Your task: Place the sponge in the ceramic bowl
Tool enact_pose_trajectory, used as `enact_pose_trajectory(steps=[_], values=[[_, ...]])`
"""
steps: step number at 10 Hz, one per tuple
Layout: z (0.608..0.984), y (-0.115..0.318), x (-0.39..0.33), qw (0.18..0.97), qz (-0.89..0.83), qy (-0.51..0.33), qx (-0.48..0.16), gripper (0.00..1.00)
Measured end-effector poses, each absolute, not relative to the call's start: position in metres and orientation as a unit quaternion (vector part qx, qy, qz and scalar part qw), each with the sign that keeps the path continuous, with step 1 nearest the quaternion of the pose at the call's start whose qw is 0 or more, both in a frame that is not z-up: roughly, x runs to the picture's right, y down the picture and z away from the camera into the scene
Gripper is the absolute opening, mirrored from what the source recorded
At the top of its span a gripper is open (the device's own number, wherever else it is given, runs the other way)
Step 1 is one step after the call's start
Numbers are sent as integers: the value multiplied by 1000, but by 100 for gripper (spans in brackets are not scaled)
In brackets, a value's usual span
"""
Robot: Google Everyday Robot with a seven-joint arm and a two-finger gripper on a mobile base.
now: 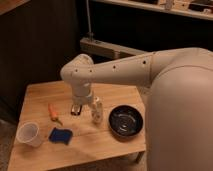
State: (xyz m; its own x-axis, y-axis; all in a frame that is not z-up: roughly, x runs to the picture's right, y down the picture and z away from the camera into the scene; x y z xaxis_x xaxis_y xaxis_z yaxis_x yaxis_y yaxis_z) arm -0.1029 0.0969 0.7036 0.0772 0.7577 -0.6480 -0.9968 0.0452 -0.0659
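Note:
The sponge (pixel 60 135), a small flat deep-blue pad, lies on the wooden table (pixel 100 147) near its front left. The ceramic bowl (pixel 126 121), round, glossy and black, sits at the table's right side with nothing in it. My gripper (pixel 86 111) hangs over the middle of the table from the white arm, above and to the right of the sponge and left of the bowl. Only one dark finger (pixel 76 109) shows clearly, pointing down, with a gap between the fingers and nothing held.
An orange carrot-shaped item (pixel 53 112) lies just behind the sponge. A translucent whitish plastic cup (pixel 28 134) stands at the front left corner. My large white arm body covers the right side of the view. Dark walls and a shelf stand behind the table.

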Motion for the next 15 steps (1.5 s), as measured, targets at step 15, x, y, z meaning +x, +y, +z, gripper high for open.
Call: enact_pose_trajectory(steps=[15], values=[[709, 90, -156, 865, 346, -13, -363, 65]])
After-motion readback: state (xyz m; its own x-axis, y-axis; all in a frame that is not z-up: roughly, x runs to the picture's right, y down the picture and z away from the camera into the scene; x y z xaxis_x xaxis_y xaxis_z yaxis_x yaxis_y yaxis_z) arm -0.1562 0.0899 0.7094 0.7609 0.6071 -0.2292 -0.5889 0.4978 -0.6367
